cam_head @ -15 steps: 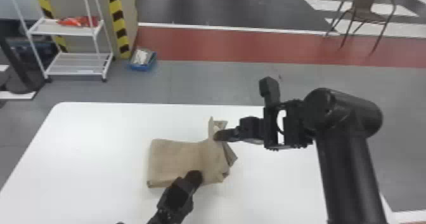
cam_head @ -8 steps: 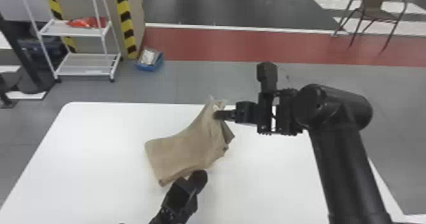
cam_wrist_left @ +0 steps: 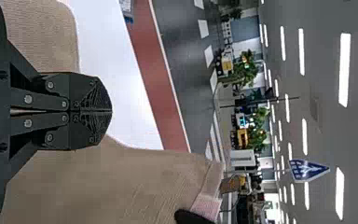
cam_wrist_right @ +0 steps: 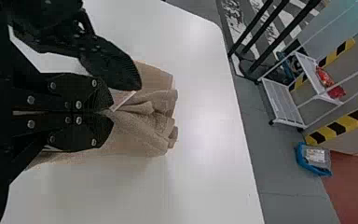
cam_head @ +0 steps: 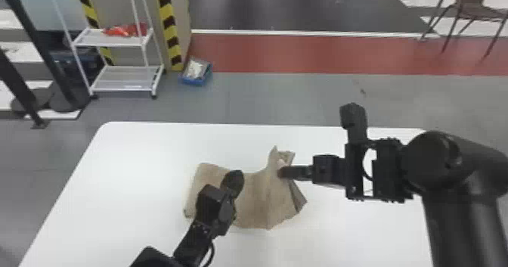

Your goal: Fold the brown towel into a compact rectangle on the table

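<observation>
Brown towel (cam_head: 259, 200) below left gripper (cam_head: 233, 181), fingers together; right gripper (cam_head: 284, 172) at towel's right end, clamped on its raised part.

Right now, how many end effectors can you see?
2: the left end effector over the towel's left part, and the right end effector gripping its raised right end.

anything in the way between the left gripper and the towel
Nothing visible stands between the left gripper and the towel. In the head view that gripper's tip overlaps the towel, though whether it touches the cloth is unclear. The right gripper holds the raised end, off to the robot's right.
</observation>
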